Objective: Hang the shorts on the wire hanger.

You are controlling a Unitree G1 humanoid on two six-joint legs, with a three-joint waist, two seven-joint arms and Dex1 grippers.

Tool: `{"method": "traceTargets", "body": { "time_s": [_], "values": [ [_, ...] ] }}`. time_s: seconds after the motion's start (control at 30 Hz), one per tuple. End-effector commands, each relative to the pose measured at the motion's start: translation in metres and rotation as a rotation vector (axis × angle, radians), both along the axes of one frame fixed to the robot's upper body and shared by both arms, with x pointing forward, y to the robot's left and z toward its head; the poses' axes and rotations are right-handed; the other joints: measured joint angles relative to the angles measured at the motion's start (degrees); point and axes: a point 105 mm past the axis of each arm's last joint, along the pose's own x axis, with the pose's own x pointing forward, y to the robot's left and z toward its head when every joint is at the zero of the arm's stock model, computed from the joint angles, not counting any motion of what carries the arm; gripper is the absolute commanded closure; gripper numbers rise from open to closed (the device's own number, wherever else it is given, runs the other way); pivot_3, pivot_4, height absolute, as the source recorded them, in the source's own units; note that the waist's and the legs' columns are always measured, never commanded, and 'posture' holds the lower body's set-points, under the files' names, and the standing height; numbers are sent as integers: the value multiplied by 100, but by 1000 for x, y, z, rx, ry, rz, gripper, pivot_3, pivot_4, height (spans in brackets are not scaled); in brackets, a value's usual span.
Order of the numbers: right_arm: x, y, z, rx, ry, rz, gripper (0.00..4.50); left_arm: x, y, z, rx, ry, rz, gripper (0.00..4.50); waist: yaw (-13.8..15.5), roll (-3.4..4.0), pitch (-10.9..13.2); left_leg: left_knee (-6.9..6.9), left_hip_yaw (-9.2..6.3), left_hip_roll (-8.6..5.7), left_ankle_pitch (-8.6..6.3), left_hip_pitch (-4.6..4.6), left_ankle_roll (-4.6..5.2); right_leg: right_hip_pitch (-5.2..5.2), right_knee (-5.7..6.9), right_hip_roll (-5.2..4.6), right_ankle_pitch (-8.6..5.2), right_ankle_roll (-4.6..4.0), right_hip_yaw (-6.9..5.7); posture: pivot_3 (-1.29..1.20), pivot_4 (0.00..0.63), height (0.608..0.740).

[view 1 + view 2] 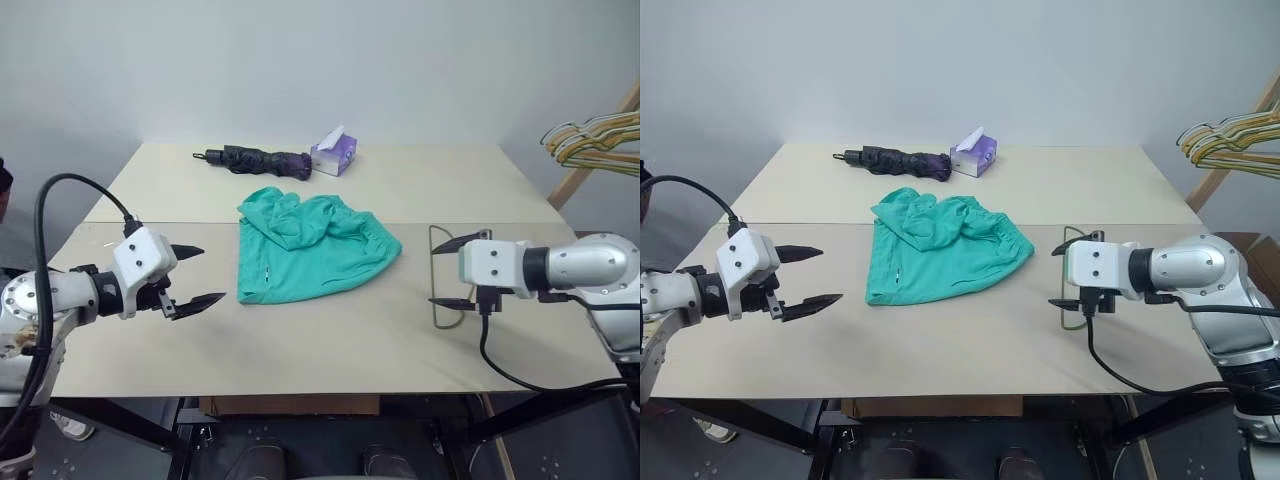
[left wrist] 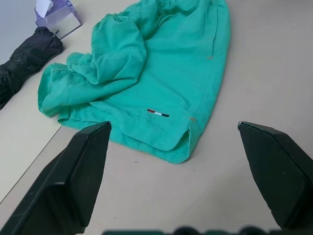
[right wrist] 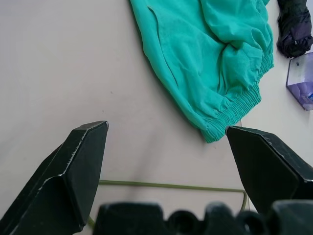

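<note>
A: Both jaws wide open, empty. Shorts crumpled mid-table, wire hanger flat beside right gripper.

B: Risk: thin wire may slip; left gripper could snag bunched fabric.

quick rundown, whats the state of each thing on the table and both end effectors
shorts: crumpled flat on the table, not held
wire hanger: lying flat on the table, under the right end effector, bare
umbrella: folded shut, lying down
tissue box: upright, tissue sticking out
left end effector: open, empty
right end effector: open, empty
</note>
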Motion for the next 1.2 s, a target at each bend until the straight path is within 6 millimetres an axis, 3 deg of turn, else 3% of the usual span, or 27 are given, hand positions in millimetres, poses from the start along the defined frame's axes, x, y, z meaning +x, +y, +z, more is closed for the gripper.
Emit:
{"method": "traceTargets", "body": {
  "time_s": [0.03,0.37,0.73,0.97,1.1,1.2],
  "values": [
    [3,4,13,13,-53,13,39,1,0,12,28,-38,5,0,-1,0,0,0,0,0,0,0,0,0,0,0,0,0,0,192,0,740],
    [4,5,12,17,-57,10,39,6,-3,17,8,-77,26,0,-1,0,0,0,0,0,0,0,0,0,0,0,0,0,0,190,0,740],
    [6,5,10,26,-60,-3,39,15,2,-2,32,-41,28,0,-15,0,0,0,0,0,0,0,0,0,0,0,0,0,0,156,0,740],
    [2,8,7,45,-61,-21,39,26,-12,-27,32,56,-68,0,-21,0,0,0,2,-1,0,-1,0,0,0,0,0,0,0,119,0,740],
    [-1,12,5,59,-59,-25,39,35,-34,-46,27,146,-206,0,-60,0,0,0,2,-1,0,-3,0,-3,0,2,1,-1,0,95,0,740],
    [-3,14,4,65,-59,-34,39,48,-34,-66,112,197,-231,0,-31,0,-1,7,2,-2,1,-3,-1,1,0,2,1,-2,-2,77,0,740]
  ]
}}
